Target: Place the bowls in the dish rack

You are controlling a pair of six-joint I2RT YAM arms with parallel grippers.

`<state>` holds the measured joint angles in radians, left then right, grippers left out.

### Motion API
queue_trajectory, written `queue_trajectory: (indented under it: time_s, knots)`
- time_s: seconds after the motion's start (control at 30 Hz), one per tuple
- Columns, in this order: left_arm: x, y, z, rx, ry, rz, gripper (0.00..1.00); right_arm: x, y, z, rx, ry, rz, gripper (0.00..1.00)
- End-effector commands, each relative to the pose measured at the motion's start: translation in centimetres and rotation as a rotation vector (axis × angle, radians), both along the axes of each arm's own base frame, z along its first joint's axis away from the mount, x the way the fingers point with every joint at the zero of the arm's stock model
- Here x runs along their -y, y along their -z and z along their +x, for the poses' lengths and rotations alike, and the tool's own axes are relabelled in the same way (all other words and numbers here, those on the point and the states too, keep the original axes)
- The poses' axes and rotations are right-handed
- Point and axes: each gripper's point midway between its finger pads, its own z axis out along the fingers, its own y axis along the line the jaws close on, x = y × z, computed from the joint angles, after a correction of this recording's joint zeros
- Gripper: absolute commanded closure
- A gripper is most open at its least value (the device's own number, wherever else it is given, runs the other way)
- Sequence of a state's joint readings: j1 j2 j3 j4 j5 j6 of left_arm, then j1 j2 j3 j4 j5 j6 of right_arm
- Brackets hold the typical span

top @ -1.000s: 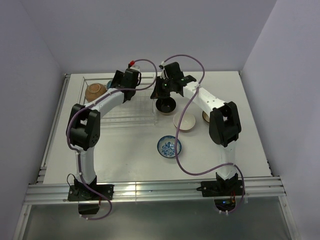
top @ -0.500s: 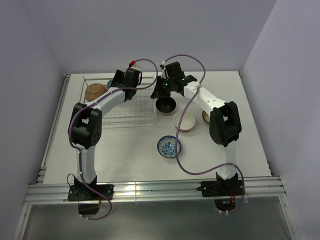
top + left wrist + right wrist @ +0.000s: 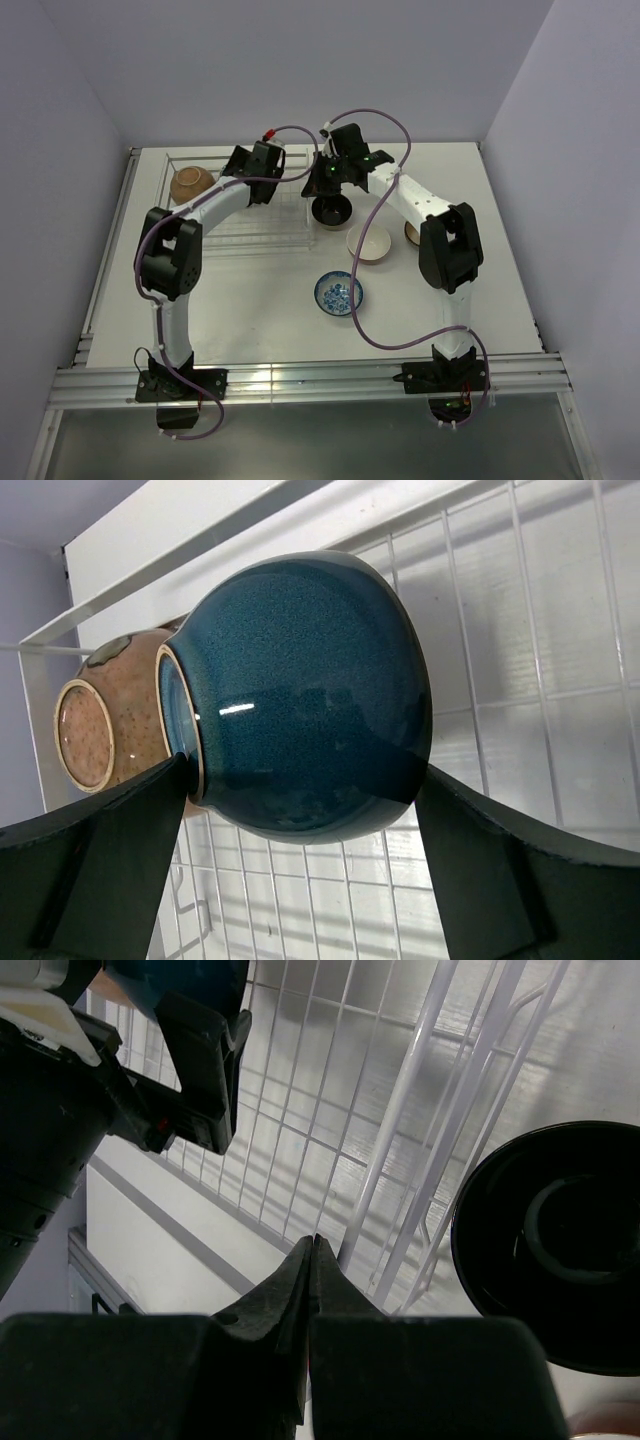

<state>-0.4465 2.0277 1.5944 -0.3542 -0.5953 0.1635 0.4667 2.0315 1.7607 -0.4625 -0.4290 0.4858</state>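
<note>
Left hand (image 3: 300,770): fingers set wide apart on either side of a blue bowl (image 3: 310,680); whether they press on it cannot be told. The blue bowl lies on its side in the rack (image 3: 530,695), base toward a tan bowl (image 3: 100,720) that is also tipped on its side in the rack's far left corner.

Right hand (image 3: 312,1250): fingers together, holding nothing, above the rack's right edge. A black bowl (image 3: 332,210) sits on the surface (image 3: 250,300) just outside that edge. A white bowl (image 3: 369,243) and a patterned bowl (image 3: 338,293) stand upright on the surface nearer the arm bases. A second tan bowl (image 3: 411,234) is partly hidden behind the right arm.
</note>
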Motion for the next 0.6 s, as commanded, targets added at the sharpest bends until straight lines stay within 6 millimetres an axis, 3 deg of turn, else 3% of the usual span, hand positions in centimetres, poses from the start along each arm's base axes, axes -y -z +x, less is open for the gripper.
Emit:
queue_trajectory:
  time_s: [0.0, 0.43, 0.57]
  knots:
    - [1.8, 0.6, -2.3, -0.088, 0.066, -0.091, 0.04, 0.5, 0.0, 0.7, 0.016, 0.02, -0.006, 1.0]
    - [2.4, 1.1, -3.6, -0.136, 0.12, -0.12, 0.01, 0.5, 0.3, 0.7, 0.009, 0.019, -0.009, 1.0]
    - [2.9, -0.6, -3.2, -0.088, 0.115, -0.185, 0.01, 0.5, 0.2, 0.8, 0.013, 0.019, -0.008, 1.0]
